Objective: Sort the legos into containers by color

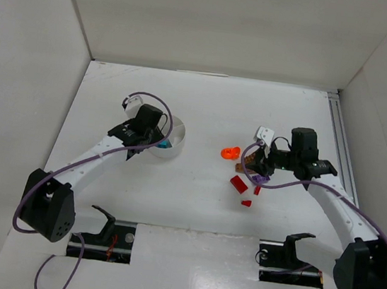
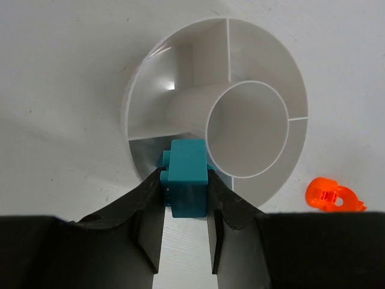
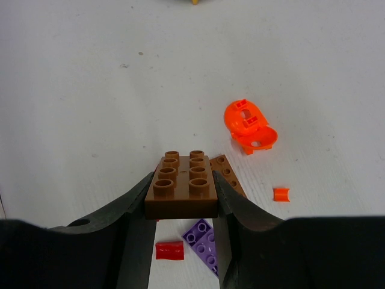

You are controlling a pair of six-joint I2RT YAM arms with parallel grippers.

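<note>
My left gripper [image 2: 185, 183] is shut on a teal brick [image 2: 187, 171], which it holds at the near rim of the white divided dish [image 2: 264, 54]. From above, that gripper [image 1: 153, 138] hangs over the dish [image 1: 177, 144] at centre left. My right gripper [image 3: 183, 191] is shut on a brown studded brick [image 3: 183, 180], lifted above the loose legos. Under it lie a purple plate [image 3: 203, 241], a red piece [image 3: 169, 250] and a flat brown plate [image 3: 228, 173]. The orange ring-shaped piece [image 3: 249, 125] and a tiny orange bit [image 3: 281, 194] sit to the right.
From above, the orange piece [image 1: 230, 151], a red brick [image 1: 238, 184] and a small red bit [image 1: 246, 203] lie between the arms, just left of the right gripper [image 1: 262, 162]. White walls enclose the table. Two black stands sit at the near edge.
</note>
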